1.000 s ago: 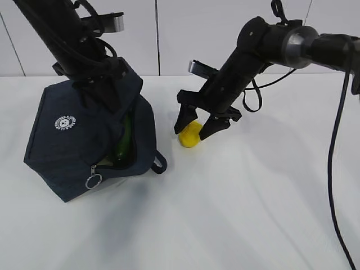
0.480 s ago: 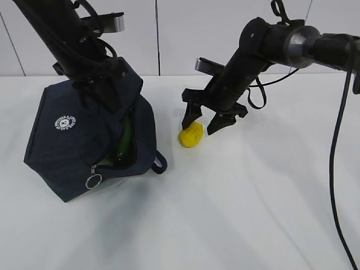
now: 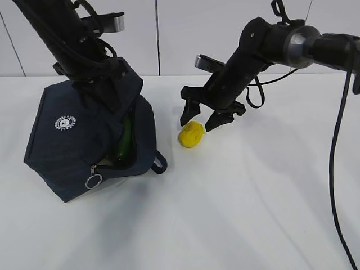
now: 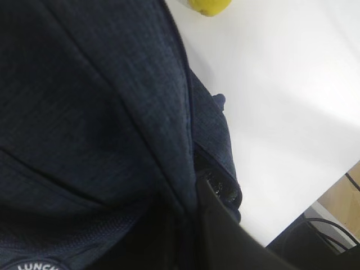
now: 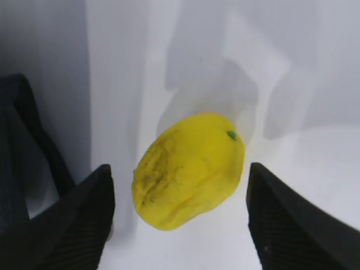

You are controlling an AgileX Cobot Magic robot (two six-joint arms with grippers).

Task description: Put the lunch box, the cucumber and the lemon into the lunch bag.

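Right gripper hangs spread above lemon, bracketing it for pickup; left gripper, grip unreadable, props lunch bag open.

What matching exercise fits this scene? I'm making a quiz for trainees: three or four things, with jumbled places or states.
Things:
1. small yellow oval lemon
2. dark green elongated cucumber
3. right tool
4. metal ring zipper pull

States:
A. open, above the fruit
B. inside the dark navy fabric lunch bag
C. lying on the white table
D. hanging at the bag's opening

Pairs: 1-C, 2-B, 3-A, 4-D
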